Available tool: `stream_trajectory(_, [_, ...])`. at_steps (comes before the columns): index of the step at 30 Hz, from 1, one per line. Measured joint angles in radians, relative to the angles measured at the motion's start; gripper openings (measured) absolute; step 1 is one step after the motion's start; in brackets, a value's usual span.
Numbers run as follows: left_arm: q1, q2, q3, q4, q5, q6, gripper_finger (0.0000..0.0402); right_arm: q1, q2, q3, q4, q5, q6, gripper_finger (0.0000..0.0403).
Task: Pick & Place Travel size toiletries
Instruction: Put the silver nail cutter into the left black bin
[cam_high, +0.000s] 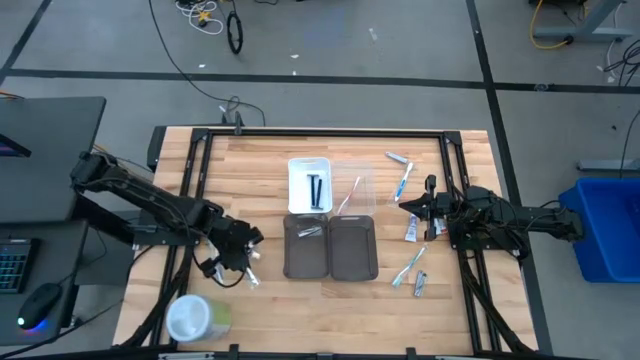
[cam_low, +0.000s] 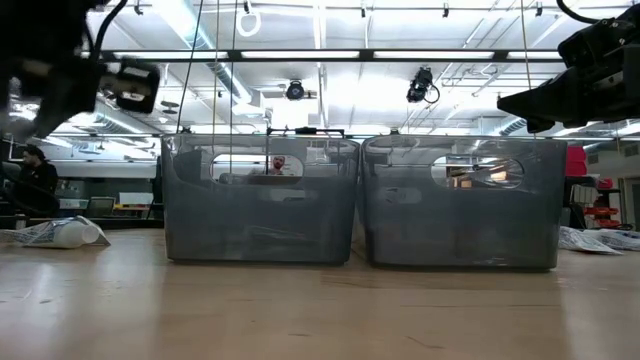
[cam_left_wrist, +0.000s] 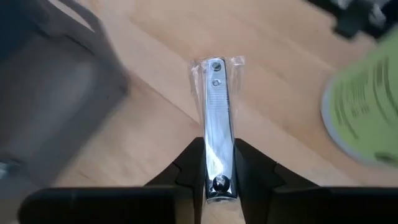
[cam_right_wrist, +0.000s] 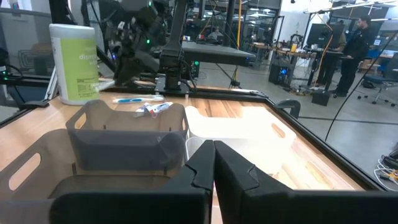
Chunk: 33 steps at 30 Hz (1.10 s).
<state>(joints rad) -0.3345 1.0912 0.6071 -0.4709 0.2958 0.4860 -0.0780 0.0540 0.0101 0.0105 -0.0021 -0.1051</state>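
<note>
Wipes tub (cam_right_wrist: 74, 62) label: "disi…" partly legible; rest unreadable.

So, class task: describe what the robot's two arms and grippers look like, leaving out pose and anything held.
Both arms are dark, jointed and slender, with cables along their links. The left gripper and the right gripper each end in two black, angular, wedge-shaped fingers. No markings are visible on them.

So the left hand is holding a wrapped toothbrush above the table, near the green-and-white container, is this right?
Not quite. The left hand holds a wrapped metal nail clipper, not a toothbrush. The left wrist view shows it gripped between the fingers, above the table, near the green-and-white container.
</note>
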Motion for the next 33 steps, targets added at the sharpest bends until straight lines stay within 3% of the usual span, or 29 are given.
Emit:
stream_trajectory(14, [0.085,0.000,0.241,-0.062,-0.050,-0.005,0.0073,0.000,0.000,0.000,0.000,0.000,0.000,0.0013])
stream_trajectory(22, [0.092,0.001,0.269,-0.070,-0.102,-0.067,0.0071,0.000,0.000,0.000,-0.001,0.000,0.000,0.0013])
stream_trajectory(27, [0.124,0.010,0.269,-0.050,-0.210,-0.163,0.0078,0.000,0.000,0.000,-0.001,0.000,0.000,0.0013])
stream_trajectory(33, [0.187,0.009,0.269,-0.031,-0.229,-0.233,0.0073,0.000,0.000,0.000,-0.001,0.000,0.000,0.0014])
